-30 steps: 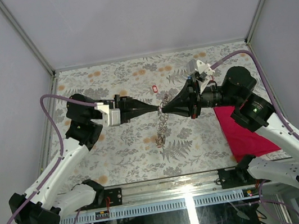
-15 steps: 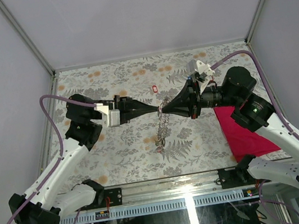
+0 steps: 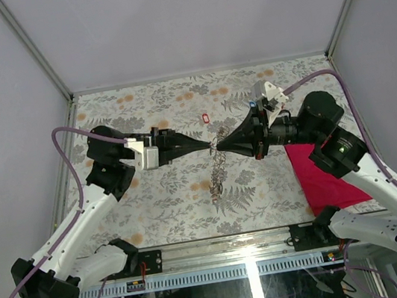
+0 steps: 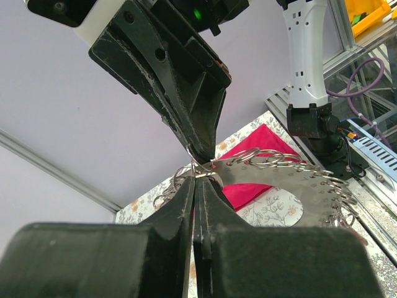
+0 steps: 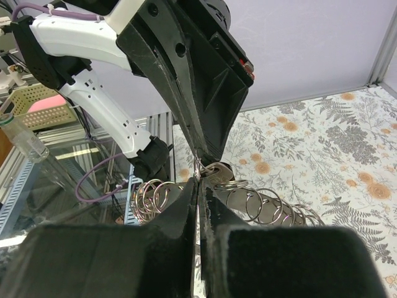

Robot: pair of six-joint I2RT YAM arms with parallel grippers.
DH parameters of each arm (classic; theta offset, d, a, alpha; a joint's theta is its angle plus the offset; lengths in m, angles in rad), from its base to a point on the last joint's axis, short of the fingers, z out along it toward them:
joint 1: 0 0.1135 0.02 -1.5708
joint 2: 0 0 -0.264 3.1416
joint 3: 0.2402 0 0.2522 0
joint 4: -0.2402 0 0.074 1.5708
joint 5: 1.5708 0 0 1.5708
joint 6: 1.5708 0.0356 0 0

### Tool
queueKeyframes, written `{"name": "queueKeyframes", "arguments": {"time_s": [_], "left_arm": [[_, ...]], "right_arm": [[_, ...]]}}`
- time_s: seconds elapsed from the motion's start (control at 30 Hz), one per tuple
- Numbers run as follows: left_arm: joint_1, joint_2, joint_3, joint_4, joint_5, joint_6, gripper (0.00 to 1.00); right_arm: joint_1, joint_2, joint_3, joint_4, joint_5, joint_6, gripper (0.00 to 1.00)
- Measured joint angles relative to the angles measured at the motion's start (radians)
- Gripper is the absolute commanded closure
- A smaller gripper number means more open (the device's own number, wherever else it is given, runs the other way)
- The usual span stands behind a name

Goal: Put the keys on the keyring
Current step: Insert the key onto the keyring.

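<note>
— Top external: where do we see the keyring [image 3: 217, 170]?
— Dangling between us, its top pinched by our left gripper [image 3: 208, 145] and right gripper [image 3: 221, 144], tips meeting. One red key [image 3: 206, 117] lies on the table [image 3: 154, 201] behind.

Count of each kind seen
One keyring [image 3: 216, 165], one red key [image 3: 206, 117] near the far edge of the worktop [image 3: 154, 201], one red cloth [image 3: 322, 173] at its right edge, one left gripper [image 3: 209, 145] and one right gripper [image 3: 221, 145].
</note>
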Motion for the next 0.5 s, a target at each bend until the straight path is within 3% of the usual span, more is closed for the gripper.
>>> {"name": "queueKeyframes", "arguments": {"time_s": [0.5], "left_arm": [[-0.013,0.0,0.009,-0.085,0.025,0.053,1.0]], "right_arm": [[0.0,-0.019,-0.018,0.02,0.014,0.019,1.0]]}}
